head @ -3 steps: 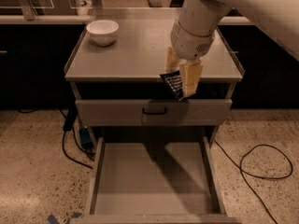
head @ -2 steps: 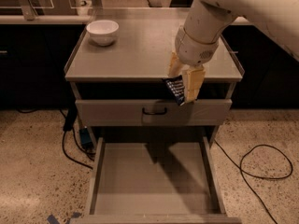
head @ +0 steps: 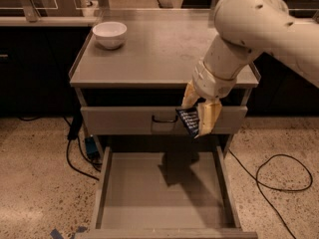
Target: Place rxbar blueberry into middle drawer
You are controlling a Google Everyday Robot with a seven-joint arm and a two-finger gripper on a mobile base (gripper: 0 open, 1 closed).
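My gripper hangs in front of the cabinet, level with the closed drawer front that has a dark loop handle. It is shut on the rxbar blueberry, a small dark navy bar with pale print, held tilted between the yellowish fingers. The middle drawer is pulled wide open below, a shallow grey tray with a flat floor. The bar is above the drawer's back part, well off its floor. The arm's shadow falls on the floor of the drawer.
A white bowl stands at the back left of the cabinet top. Black cables lie on the speckled floor at the left and right. Dark counters stand behind.
The gripper with the bar has moved down and toward the front, from the cabinet top's front edge to the level of the closed drawer front.
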